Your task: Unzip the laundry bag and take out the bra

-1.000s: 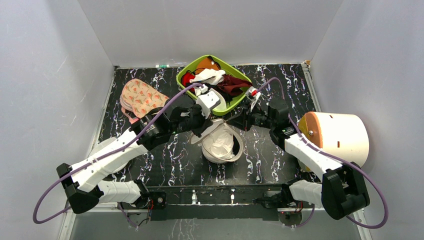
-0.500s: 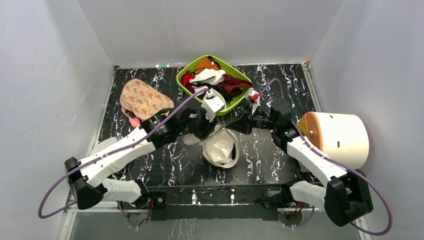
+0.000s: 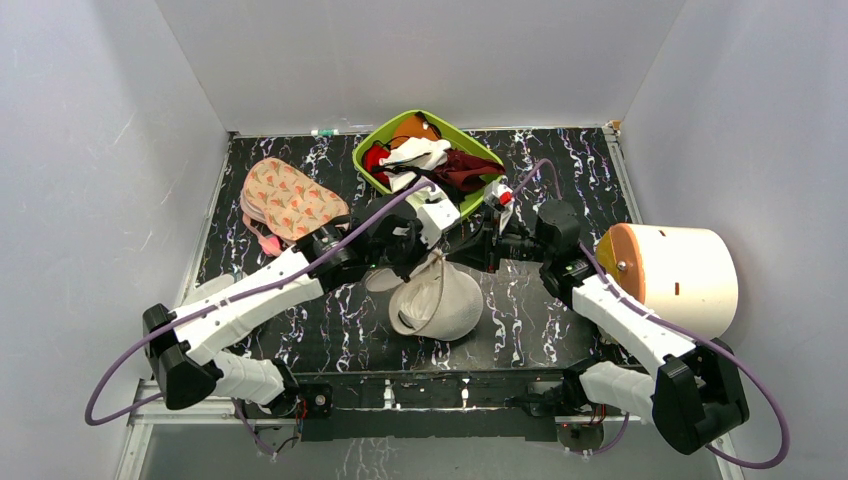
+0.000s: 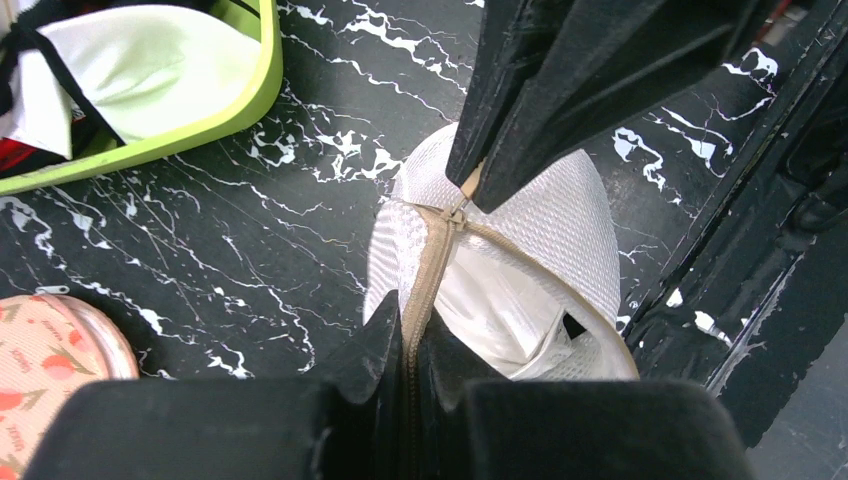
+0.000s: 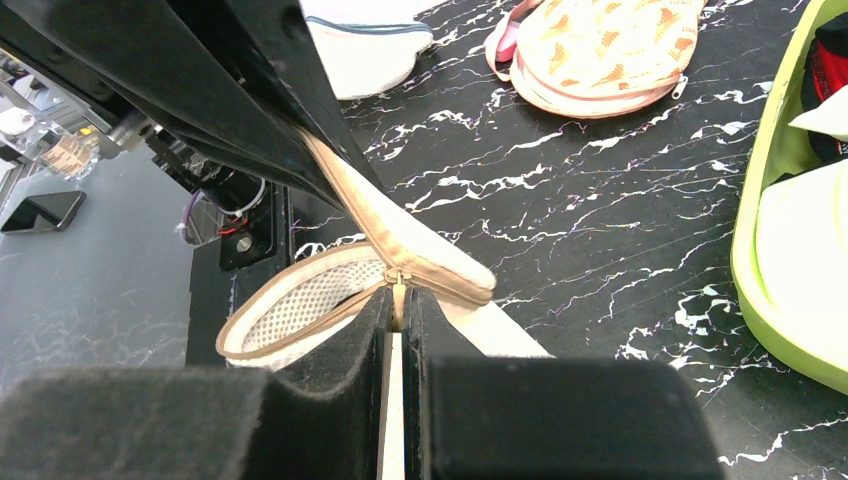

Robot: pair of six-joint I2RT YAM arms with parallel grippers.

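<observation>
Saw a black, white-veined worktop (image 3: 510, 325) bearing a lime-green plastic tray (image 4: 200, 128) of garments at the back. Found the round cream-white mesh laundry bag (image 3: 445, 300) mid-worktop, just in front of the tray, partly unzipped, with white fabric inside. Found the left gripper (image 4: 410, 340) pinched tight on its beige zip tape (image 4: 425, 270), the right gripper (image 5: 397, 300) clamped on the zip pull (image 5: 397, 283).

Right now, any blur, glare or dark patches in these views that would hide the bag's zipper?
Top external: evenly lit and sharp, no glare, but the laundry bag is small in frame. Left wrist: zipper and mesh are crisp; the left gripper is a soft black mass up close. Right wrist: zipper is sharp; the right gripper is dark and blurred in the foreground.
</observation>
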